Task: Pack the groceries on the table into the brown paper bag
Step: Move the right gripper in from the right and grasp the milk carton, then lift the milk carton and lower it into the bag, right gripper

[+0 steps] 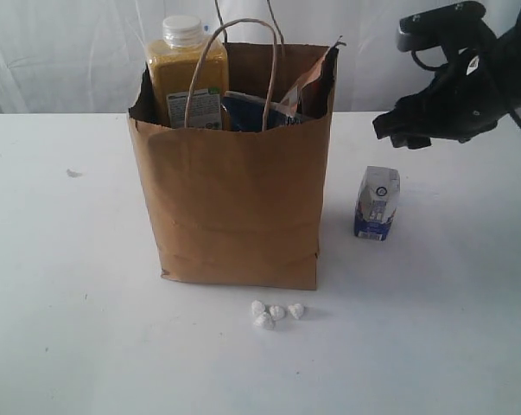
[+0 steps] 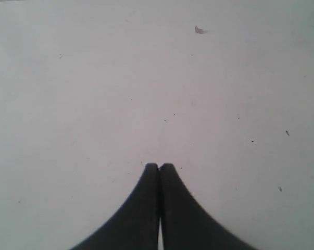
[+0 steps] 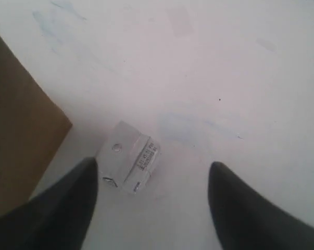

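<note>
The right end effector (image 3: 152, 165) is hovering open above the small blue-white carton (image 1: 378, 203), which is standing on the counter (image 1: 450, 337) beside the brown paper bag (image 1: 234, 207). The left end effector (image 2: 159, 166) is hanging closed, empty.

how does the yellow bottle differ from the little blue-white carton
The yellow bottle is packed in the brown paper bag, top poking out; the blue-white carton sits on the table beside the bag. The bottle is bigger and round-capped; the carton is small and boxy. Both stand upright.
</note>
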